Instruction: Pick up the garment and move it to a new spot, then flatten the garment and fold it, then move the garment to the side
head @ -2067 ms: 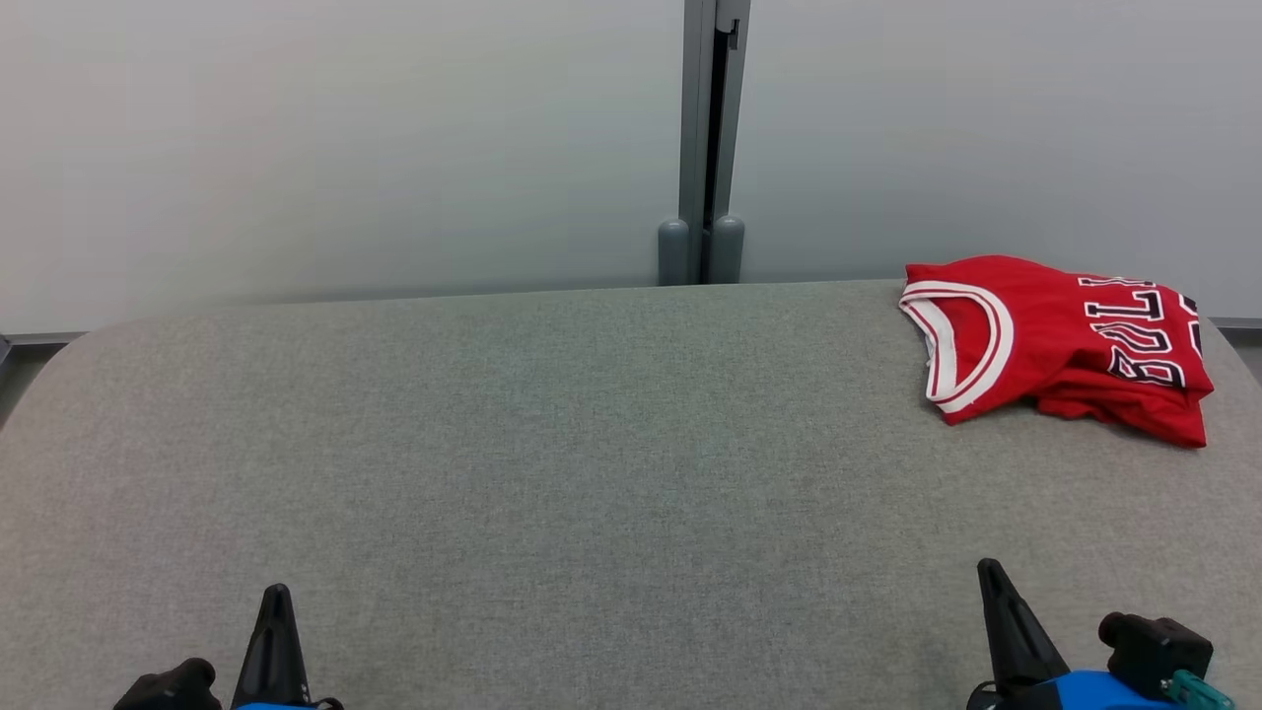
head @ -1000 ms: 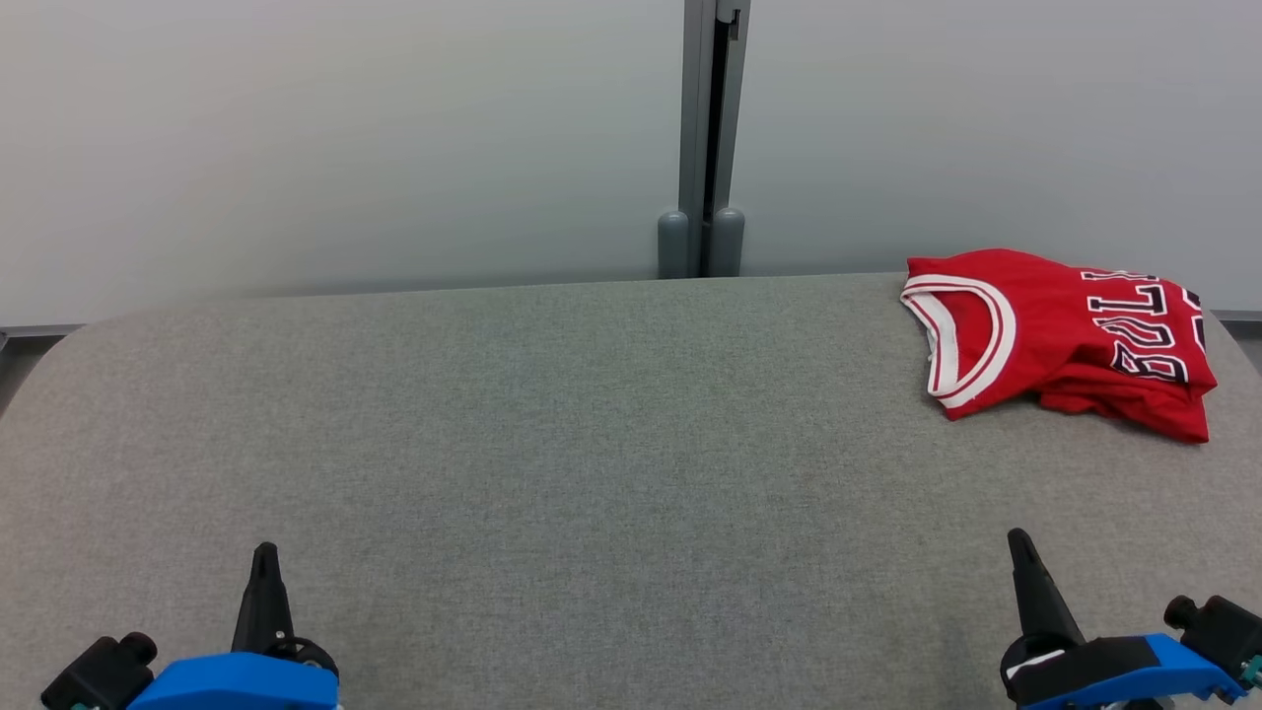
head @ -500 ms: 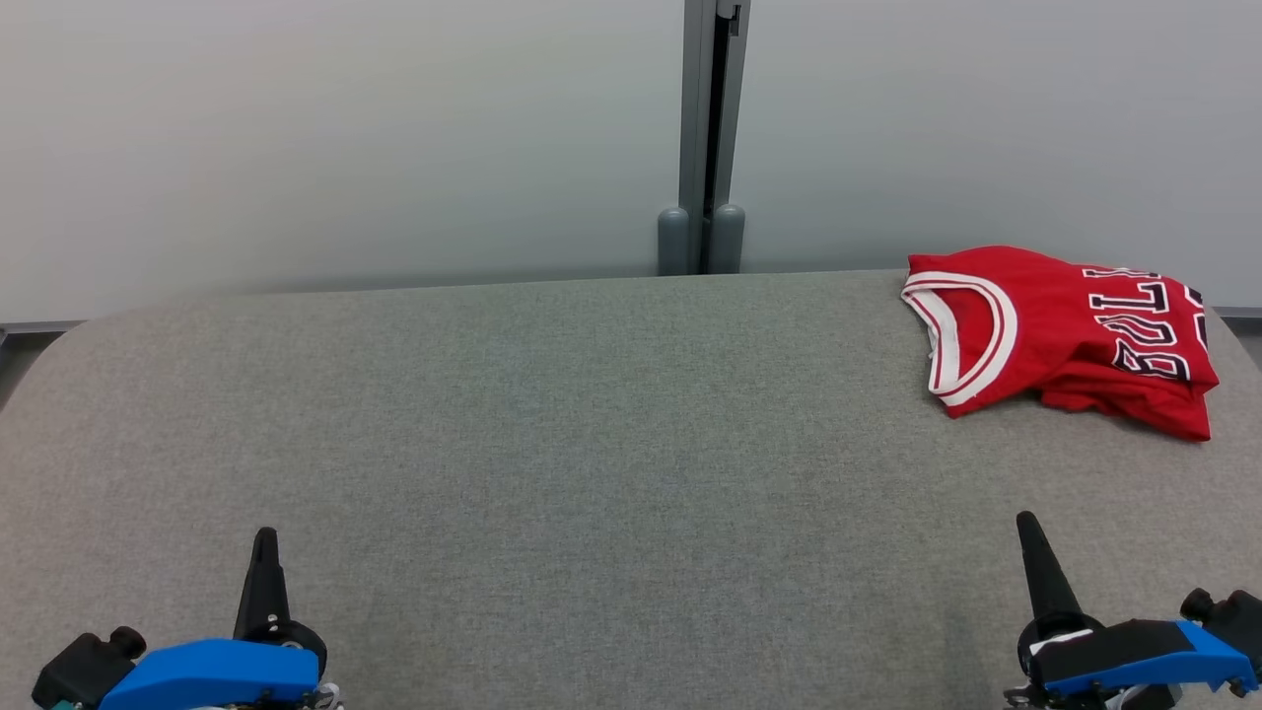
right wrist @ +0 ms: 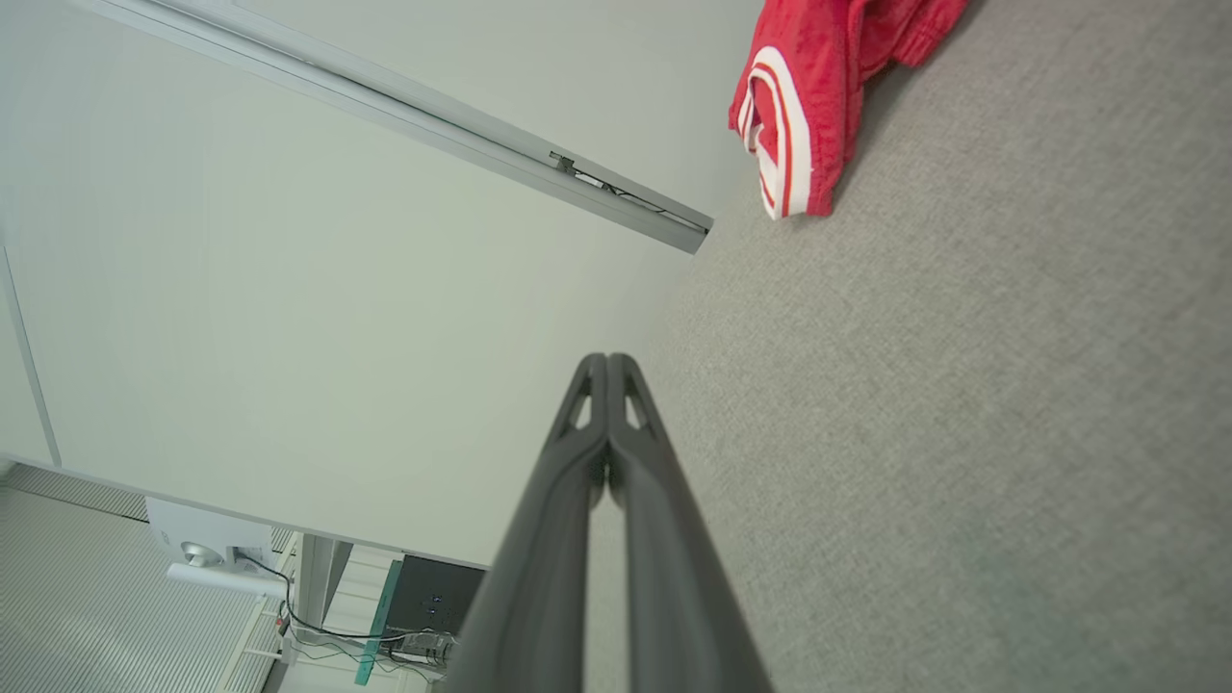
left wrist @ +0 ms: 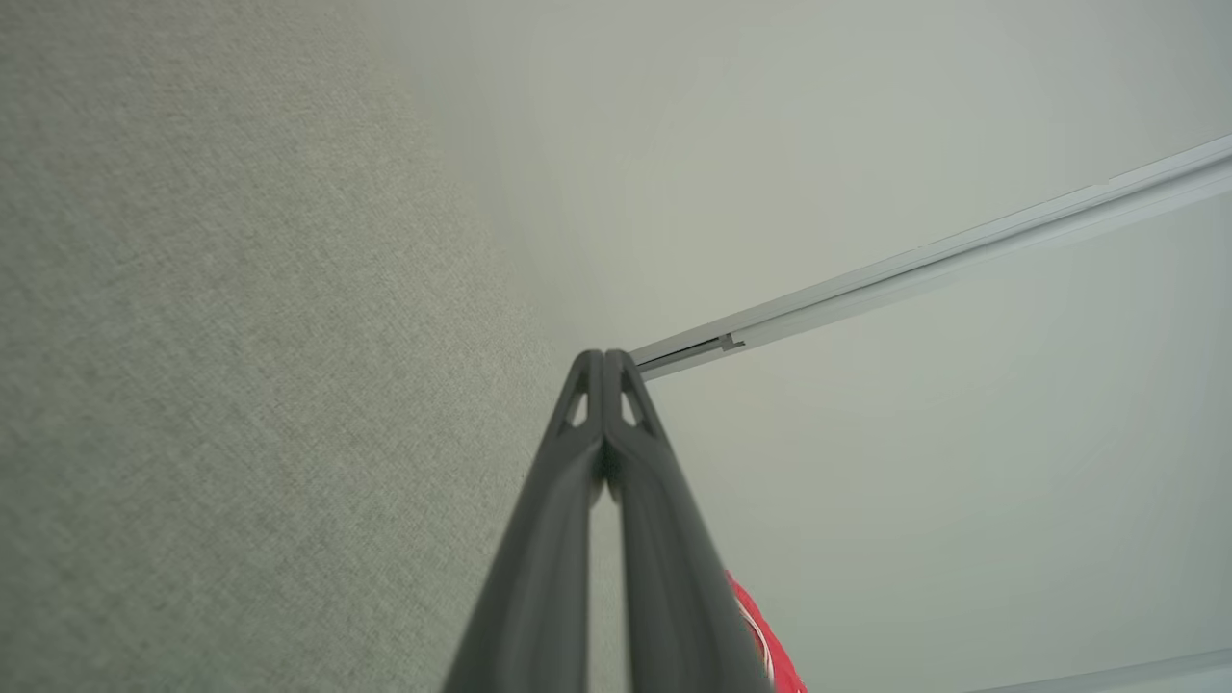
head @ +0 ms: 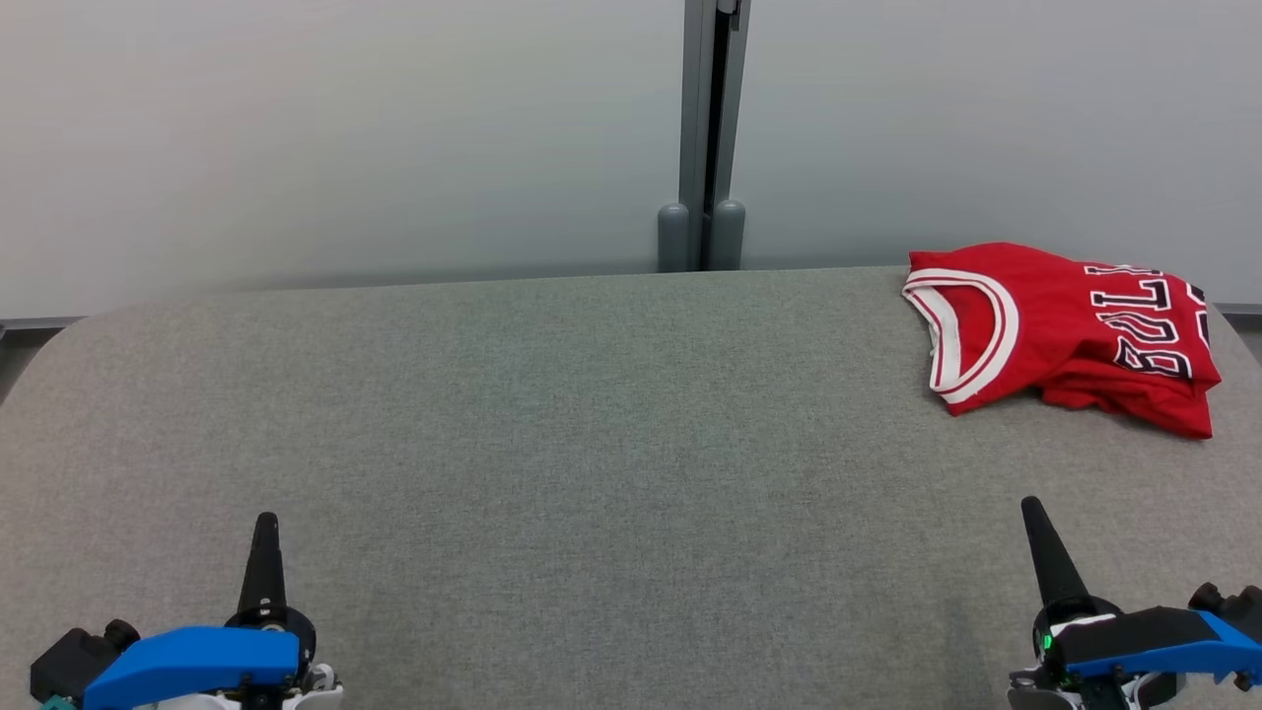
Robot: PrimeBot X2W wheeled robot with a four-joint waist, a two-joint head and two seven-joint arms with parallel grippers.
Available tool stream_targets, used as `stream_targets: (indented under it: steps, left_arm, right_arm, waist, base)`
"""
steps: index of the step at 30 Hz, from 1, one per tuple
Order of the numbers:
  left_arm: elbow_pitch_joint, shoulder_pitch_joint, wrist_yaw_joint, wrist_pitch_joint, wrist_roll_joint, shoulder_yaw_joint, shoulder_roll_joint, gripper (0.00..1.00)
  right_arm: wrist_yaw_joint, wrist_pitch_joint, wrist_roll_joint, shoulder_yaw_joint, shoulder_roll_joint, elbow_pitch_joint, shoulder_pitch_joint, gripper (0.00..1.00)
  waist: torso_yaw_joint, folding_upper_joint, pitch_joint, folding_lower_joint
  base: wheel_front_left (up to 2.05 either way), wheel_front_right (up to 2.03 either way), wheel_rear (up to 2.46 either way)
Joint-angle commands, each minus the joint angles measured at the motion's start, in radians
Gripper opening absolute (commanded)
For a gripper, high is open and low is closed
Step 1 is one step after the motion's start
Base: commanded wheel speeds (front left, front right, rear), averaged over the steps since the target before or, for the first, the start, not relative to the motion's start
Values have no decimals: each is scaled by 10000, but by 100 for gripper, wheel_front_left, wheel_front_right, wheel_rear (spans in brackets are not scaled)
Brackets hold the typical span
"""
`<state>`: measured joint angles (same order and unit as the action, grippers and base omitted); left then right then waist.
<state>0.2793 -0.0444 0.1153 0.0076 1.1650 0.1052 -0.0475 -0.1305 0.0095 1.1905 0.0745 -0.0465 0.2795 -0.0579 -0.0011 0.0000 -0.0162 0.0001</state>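
We see the grey worktop with the red garment lying rumpled at its far right corner, unmoved since a second ago. The left end effector at the worktop's near left and the right end effector at its near right have crept further in, fingers pointing toward its far edge, each clenched on nothing.

The jersey is bright red with white-and-red striped trim and black letters edged in white, the table a speckled grey weave, the wall pale grey, its post darker grey, and the left gripper and right gripper black with blue casings.
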Motion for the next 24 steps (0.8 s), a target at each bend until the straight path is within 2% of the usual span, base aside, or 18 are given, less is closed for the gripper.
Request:
stream_targets:
  steps: [1, 24]
  left_arm:
    - [-126, -258, 72, 45, 206, 21, -38, 0]
    - [-241, -506, 129, 568, 2331, 55, -38, 0]
  right_arm:
    - [-2, 83, 213, 57, -48, -113, -245, 0]
    - [-3, 578, 2213, 231, -56, -253, -415, 0]
  waist:
    - [1, 0, 3, -1]
    - [5, 0, 86, -1]
  base:
    - [0, 0, 0]
    - [0, 0, 0]
